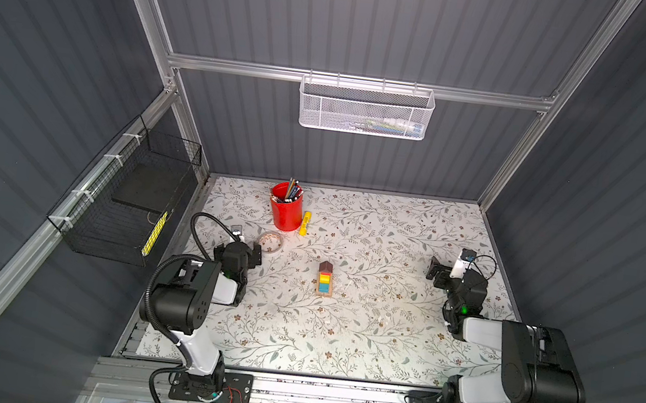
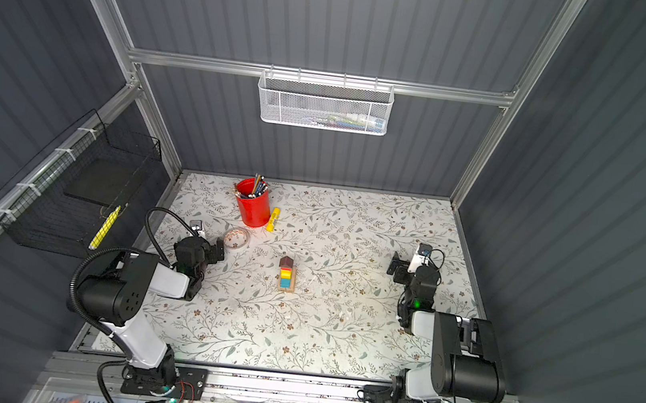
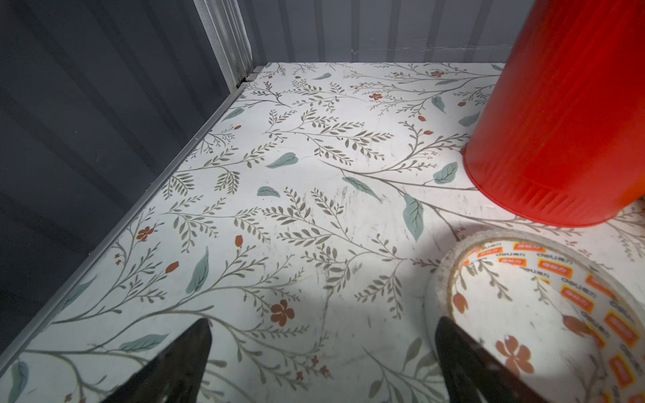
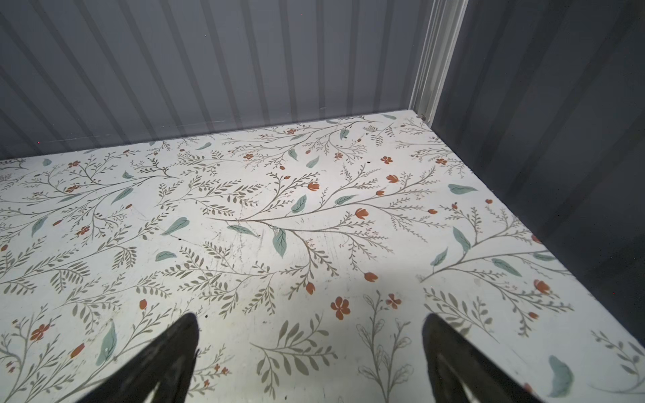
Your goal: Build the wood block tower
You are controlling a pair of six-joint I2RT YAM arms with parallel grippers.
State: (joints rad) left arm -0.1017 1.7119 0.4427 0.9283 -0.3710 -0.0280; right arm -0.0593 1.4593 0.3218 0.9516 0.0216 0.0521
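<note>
- Wood block tower (image 1: 324,279) (image 2: 286,274): you find it near the middle of the table (image 1: 380,335), between the two arms and well apart from both. A tan piece lies at the foot, then blue, yellow and red bands, with the dark roof-shaped piece on top. Neither gripper touches it.
- Left arm: you see it folded on the left side of the table, elbow raised and wrist tipped down toward the far wall.
- Left gripper (image 1: 254,255) (image 3: 323,324): its jaws are spread wide and hold nothing. One finger (image 3: 453,352) sits at the rim of the tape roll (image 3: 523,314); you cannot tell whether they touch.
- Right arm: you see it folded the same way on the right side, wrist tipped down.
- Right gripper (image 1: 436,273) (image 4: 310,315): its jaws are spread wide over bare floral table, holding nothing.
- Red pen cup (image 1: 286,208): it stands upright at the far left of the table, beyond the tape roll.
- Yellow marker (image 1: 305,223): it lies just beside the cup.
</note>
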